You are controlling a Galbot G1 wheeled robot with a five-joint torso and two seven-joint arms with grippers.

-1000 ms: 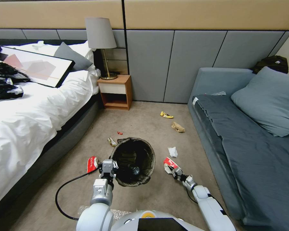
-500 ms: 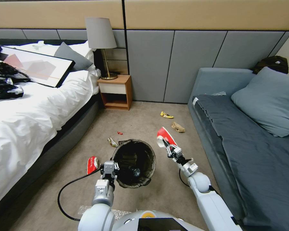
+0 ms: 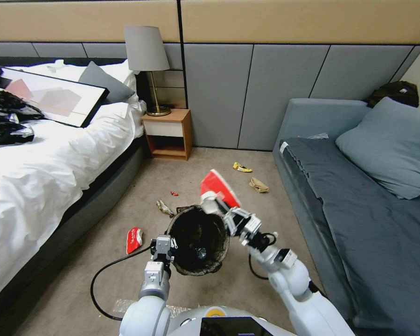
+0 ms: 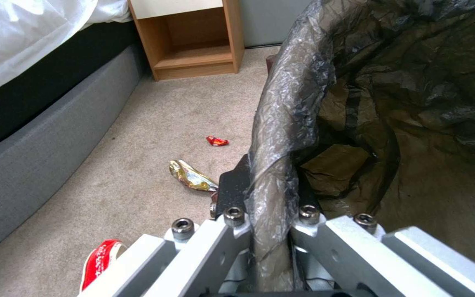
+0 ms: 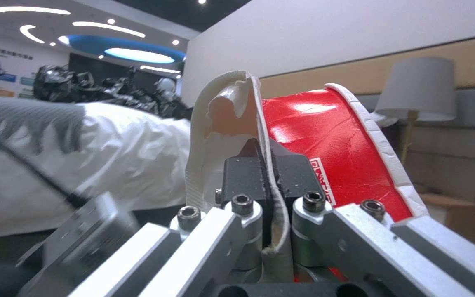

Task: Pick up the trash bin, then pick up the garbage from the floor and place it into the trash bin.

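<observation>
Paper cup pinched in right hand (image 3: pixel 226 215)

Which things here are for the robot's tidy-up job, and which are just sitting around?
For the job:
trash bin, held at its rim by the left gripper
red-and-white paper cup in the right gripper
floor litter: red wrapper, yellow wrapper, brown paper

Just there:
lamp
nightstand
bed
sofa
</observation>
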